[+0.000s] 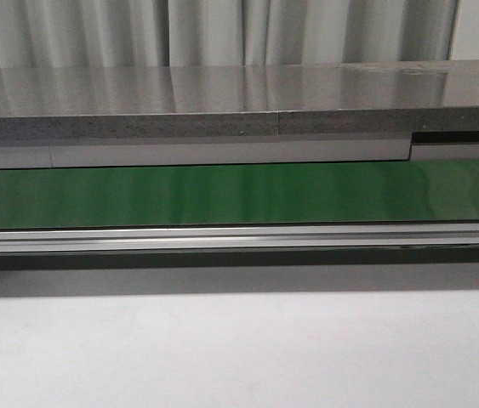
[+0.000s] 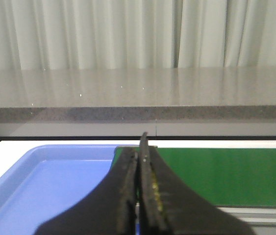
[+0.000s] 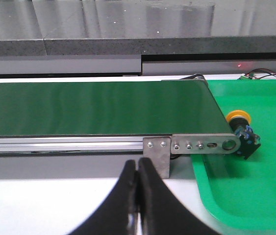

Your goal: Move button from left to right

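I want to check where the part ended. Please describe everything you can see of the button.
The button shows only in the right wrist view. It has a round yellow head and a dark, blocky body with small blue details. It lies tipped on its side in the green tray, close beside the end of the green conveyor belt, near its metal side bracket. No gripper touches it.

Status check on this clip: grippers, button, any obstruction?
Left gripper shut, empty. Right gripper shut, empty. Button in green tray beside belt end. Nothing blocking.
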`<action>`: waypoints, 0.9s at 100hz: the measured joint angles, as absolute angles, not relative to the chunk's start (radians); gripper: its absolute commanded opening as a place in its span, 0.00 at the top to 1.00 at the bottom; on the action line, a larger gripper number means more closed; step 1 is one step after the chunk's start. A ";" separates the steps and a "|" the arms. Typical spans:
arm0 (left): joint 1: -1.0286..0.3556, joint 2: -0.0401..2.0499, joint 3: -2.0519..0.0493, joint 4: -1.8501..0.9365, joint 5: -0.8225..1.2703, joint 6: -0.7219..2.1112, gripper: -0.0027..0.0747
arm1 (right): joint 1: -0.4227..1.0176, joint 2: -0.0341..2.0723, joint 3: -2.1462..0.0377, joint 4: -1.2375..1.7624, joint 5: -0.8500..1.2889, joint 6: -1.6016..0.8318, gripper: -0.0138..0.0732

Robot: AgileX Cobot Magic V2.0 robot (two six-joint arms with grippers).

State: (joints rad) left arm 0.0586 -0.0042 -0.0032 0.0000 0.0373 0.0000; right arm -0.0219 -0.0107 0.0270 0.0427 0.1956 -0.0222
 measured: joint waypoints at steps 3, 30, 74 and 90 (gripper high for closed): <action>0.058 -0.004 -0.003 0.000 0.046 0.000 0.99 | -0.022 -0.011 0.027 0.043 0.196 -0.022 0.92; 0.059 -0.004 -0.003 0.000 0.048 -0.007 0.99 | -0.022 -0.011 0.027 0.043 0.196 -0.021 0.92; 0.059 -0.004 -0.003 0.000 0.050 -0.011 0.99 | -0.022 -0.011 0.027 0.043 0.196 -0.021 0.92; 0.059 -0.004 -0.003 0.000 0.050 -0.011 0.99 | -0.022 -0.011 0.027 0.043 0.196 -0.021 0.92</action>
